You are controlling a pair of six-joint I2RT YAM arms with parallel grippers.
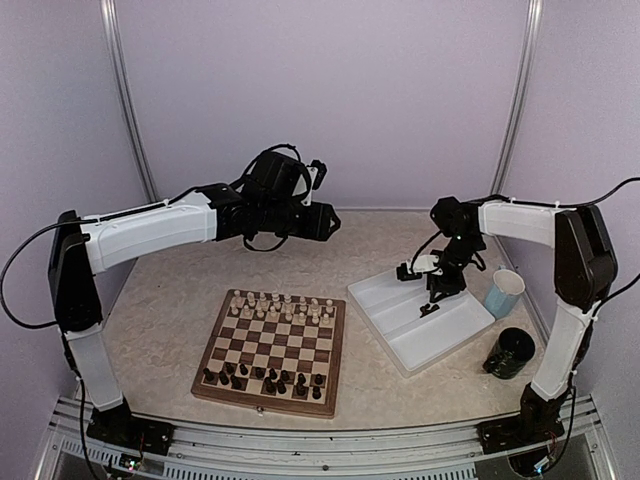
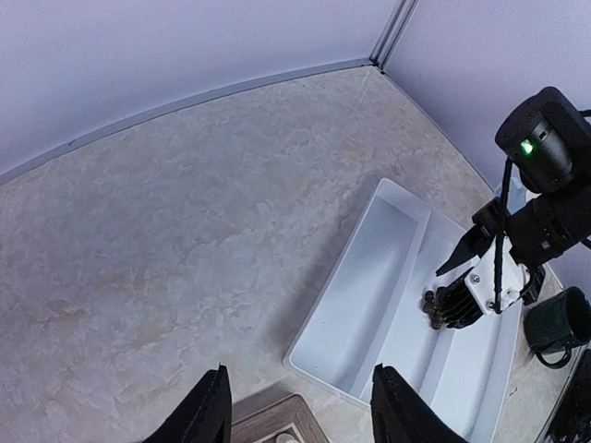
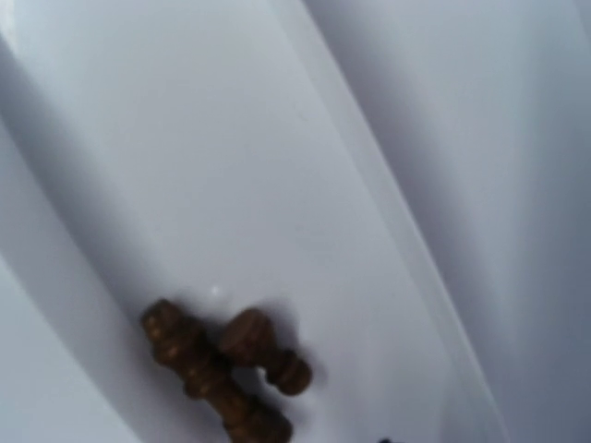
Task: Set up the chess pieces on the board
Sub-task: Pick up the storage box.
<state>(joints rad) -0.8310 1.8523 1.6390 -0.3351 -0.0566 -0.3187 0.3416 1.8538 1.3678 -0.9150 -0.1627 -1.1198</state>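
Most chess pieces already stand on the board (image 1: pixel 272 345): cream rows (image 1: pixel 280 306) on the far side, dark rows (image 1: pixel 265 378) on the near side. Two dark pieces (image 3: pixel 222 374) lie tipped and touching in the white tray (image 1: pixel 392 302) on the desk (image 1: pixel 170 300). The right pincer (image 1: pixel 432 302) hangs just above them; I cannot tell whether it is wide or narrow. The left pincer (image 2: pixel 300 378) is raised beyond the board, wide and empty. The step looks like fetching a straggler, and next the right pincer must close on one piece alone

Beige marbled table (image 1: pixel 160 310): board (image 1: pixel 270 345), white tray (image 1: pixel 420 340), pale-blue cup (image 1: pixel 503 292), black mug (image 1: pixel 510 352).
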